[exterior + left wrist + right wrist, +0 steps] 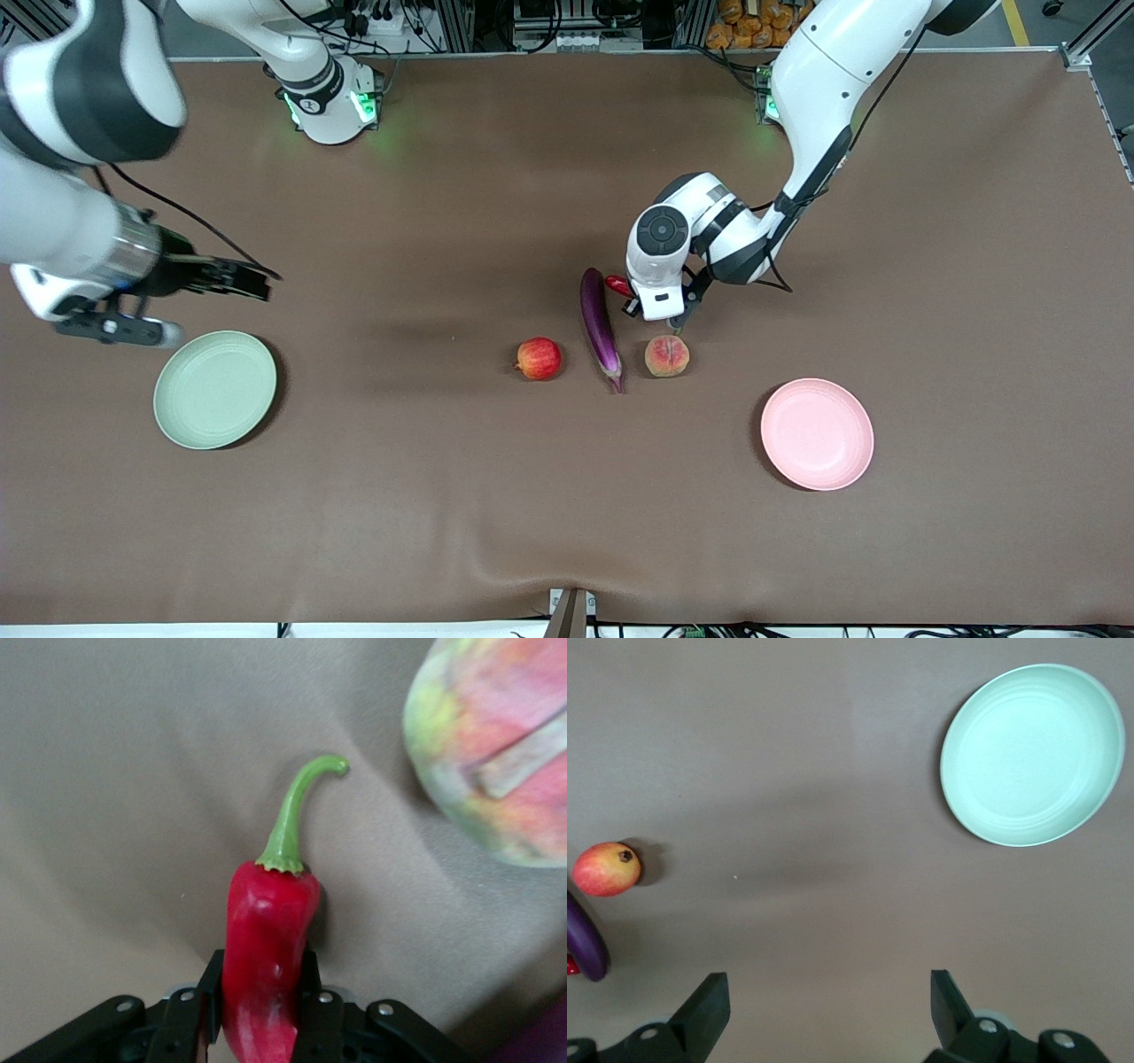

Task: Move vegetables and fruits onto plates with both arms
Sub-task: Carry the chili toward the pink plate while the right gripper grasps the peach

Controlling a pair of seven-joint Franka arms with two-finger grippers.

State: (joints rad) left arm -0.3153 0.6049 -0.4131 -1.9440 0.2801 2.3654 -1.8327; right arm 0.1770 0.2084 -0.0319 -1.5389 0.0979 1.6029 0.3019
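Beside the eggplant [599,330], at the peach's [666,355] eleven o'clock: left gripper [259,1014] clamped on chili [264,965] (both plates bare). Lift straight, gently. Right gripper [828,1005] gaping, empty, moving above table.

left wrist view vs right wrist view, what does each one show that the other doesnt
Only the left wrist view shows the left end effector shut on the red chili pepper, its green stem pointing away from the fingers, and the peach close beside it.

Only the right wrist view shows the right end effector open with nothing between its fingers, the pale green plate with nothing on it, and the red apple.

Both share the brown table cover and a sliver of the purple eggplant at the frame's edge.
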